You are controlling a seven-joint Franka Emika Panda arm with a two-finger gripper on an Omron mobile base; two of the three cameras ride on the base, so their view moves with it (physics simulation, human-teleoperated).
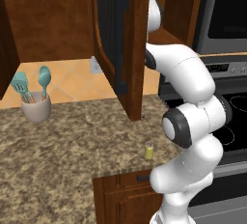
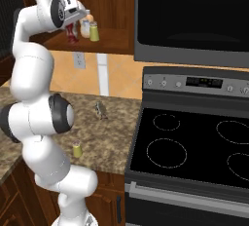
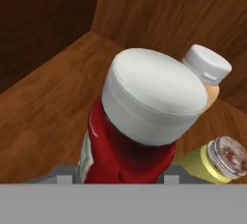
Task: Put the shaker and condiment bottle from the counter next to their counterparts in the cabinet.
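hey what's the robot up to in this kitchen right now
The arm reaches up into the open cabinet, its gripper shut on the red bottle over the shelf, beside a white-capped bottle and a yellow-green shaker already stored there. The other shaker stands on the counter near its front edge, not yet put away.

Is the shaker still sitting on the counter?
Yes, the shaker stands upright on the counter near its front edge, beside the arm.

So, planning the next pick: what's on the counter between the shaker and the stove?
A small grey object: in the right base view, it sits on the granite counter behind and to the right of the shaker, toward the stove.
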